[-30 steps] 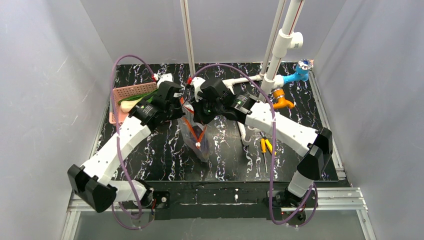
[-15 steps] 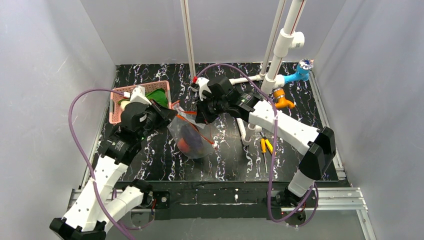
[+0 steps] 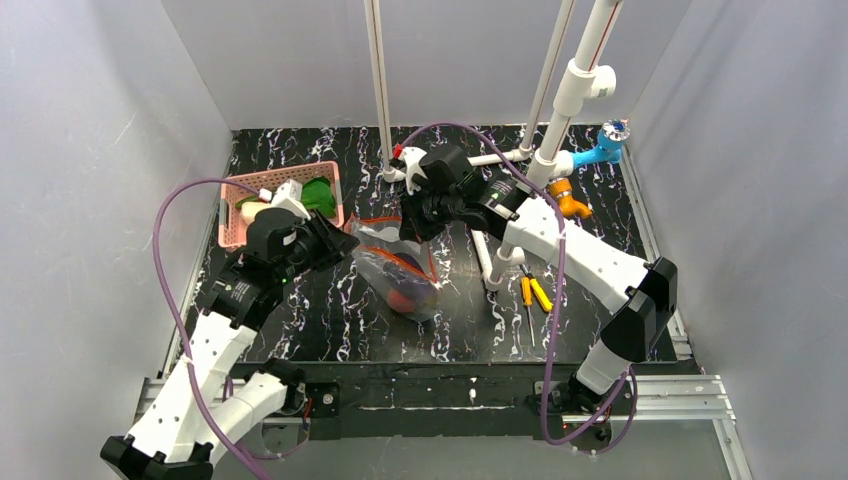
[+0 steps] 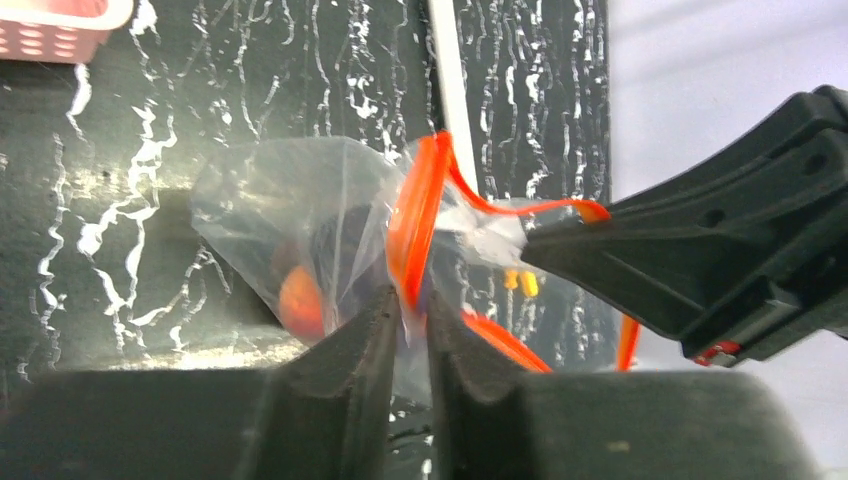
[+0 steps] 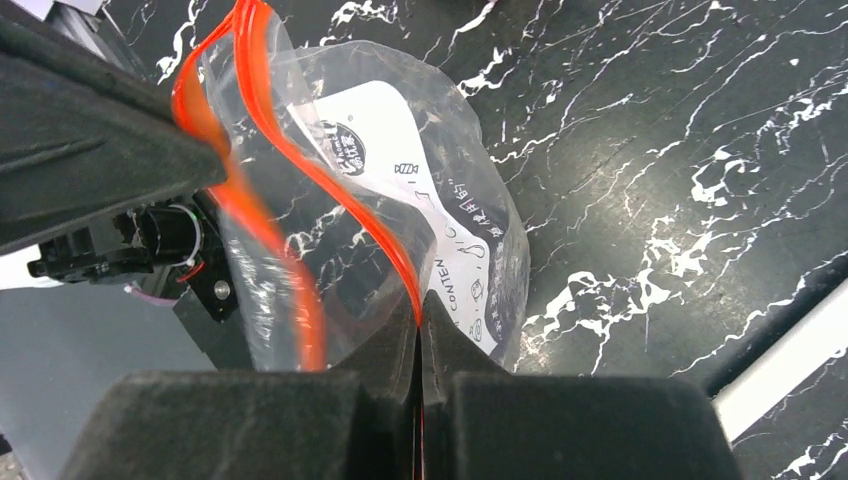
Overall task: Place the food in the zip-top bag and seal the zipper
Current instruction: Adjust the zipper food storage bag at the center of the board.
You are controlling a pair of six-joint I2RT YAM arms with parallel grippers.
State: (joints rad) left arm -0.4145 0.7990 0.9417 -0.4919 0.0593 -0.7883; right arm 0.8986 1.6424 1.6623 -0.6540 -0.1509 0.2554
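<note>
The clear zip-top bag [image 3: 400, 280] hangs between my two grippers over the black marbled table. An orange-red tomato [image 3: 402, 300] and a dark eggplant [image 4: 340, 245] sit inside it. My left gripper [image 4: 408, 300] is at the bag's left corner, jaws slightly apart, with the red-orange zipper [image 4: 415, 215] and thin plastic running down between the fingertips. My right gripper [image 5: 421, 322] is shut on the zipper [image 5: 300, 165] at the other end, beside the printed label [image 5: 400, 170]. Between the two ends the zipper's two strips gape apart. Green-leaved bok choy [image 3: 318, 192] lies in the pink basket [image 3: 232, 232].
The pink basket stands at the back left, behind my left gripper [image 3: 340, 243]. White pipes [image 3: 485, 255] rise and run along the table right of my right gripper [image 3: 412, 228]. Yellow-handled tools [image 3: 530, 290] lie beside them. Orange [image 3: 567, 203] and blue [image 3: 603, 140] fittings sit at the back right.
My left arm moved a little toward the front. The bag then shifted slightly right, and the left jaws have parted a little. The right grip is unchanged.
</note>
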